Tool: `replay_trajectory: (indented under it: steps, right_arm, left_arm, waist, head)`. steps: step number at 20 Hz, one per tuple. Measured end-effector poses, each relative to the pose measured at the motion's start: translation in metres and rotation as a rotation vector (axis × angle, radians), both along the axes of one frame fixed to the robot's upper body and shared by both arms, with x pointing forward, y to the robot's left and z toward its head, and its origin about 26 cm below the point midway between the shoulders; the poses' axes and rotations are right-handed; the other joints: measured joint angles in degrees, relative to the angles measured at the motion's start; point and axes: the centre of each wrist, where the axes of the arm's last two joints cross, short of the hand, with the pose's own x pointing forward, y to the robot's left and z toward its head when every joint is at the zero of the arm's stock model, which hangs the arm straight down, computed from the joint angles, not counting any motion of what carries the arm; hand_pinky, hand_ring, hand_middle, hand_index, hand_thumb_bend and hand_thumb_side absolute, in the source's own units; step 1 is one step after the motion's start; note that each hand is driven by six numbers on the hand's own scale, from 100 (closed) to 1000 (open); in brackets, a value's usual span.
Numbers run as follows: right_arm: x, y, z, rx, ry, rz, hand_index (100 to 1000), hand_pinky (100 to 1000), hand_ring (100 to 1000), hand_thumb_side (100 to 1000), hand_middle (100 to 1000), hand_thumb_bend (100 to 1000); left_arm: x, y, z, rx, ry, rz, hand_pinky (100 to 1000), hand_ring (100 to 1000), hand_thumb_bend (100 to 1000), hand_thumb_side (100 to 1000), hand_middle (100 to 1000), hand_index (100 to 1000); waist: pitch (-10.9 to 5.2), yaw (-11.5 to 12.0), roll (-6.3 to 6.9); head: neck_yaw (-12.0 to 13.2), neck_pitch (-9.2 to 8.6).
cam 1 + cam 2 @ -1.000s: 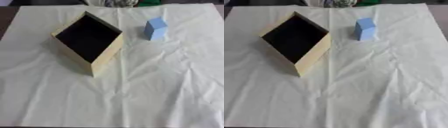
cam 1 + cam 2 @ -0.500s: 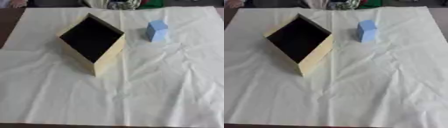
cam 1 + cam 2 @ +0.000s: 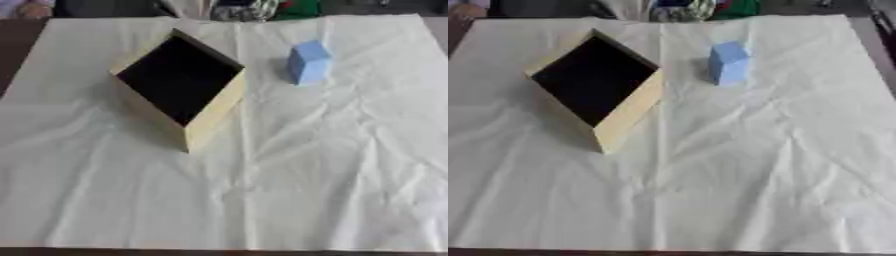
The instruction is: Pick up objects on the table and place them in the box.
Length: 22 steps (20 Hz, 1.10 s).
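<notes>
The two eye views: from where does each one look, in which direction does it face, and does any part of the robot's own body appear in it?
Left eye view: from the robot's head, facing down at the cream cloth, the open box and the blue block; no arm or hand shows.
Right eye view: same head, set slightly to the right, so everything sits further left in the picture; again no arm or hand.
Shared: cloth, box, block standing apart to the box's right.
</notes>
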Motion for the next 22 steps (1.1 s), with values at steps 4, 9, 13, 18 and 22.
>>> replay_trajectory:
  steps: [4,9,13,18,22]
  right_arm:
    - [0.017,0.008,0.0,0.007,0.101,-0.067,960,873,891,212,925,100]
    - [0.038,0.007,-0.007,0.007,0.212,-0.107,981,888,922,208,953,100]
    - [0.053,0.011,-0.018,-0.051,0.289,-0.096,990,903,932,228,951,100]
    - [0.07,0.018,-0.027,-0.128,0.361,-0.075,994,903,932,274,954,100]
    - [0.082,0.022,-0.043,-0.183,0.395,-0.072,1000,913,936,360,940,100]
  left_arm:
    - [0.0,-0.001,0.0,0.002,0.006,-0.006,690,599,303,105,624,756]
    - [0.001,-0.002,0.0,0.003,0.01,-0.01,689,599,301,105,624,756]
    - [0.001,-0.003,-0.001,0.005,0.014,-0.015,689,599,299,105,624,756]
    - [0.001,-0.003,-0.001,0.002,0.016,-0.021,689,599,299,104,624,755]
    - [0.002,-0.003,-0.001,0.003,0.017,-0.027,688,599,298,104,624,755]
  waist:
    - [-0.03,-0.12,0.0]
    - [-0.13,-0.14,0.0]
    - [-0.13,-0.08,0.0]
    - [-0.13,-0.05,0.0]
    - [-0.13,0.07,0.0]
  head:
    - [-0.02,0.0]
    - [-0.03,0.0]
    - [-0.08,0.0]
    - [-0.15,0.0]
    - [-0.38,-0.01]
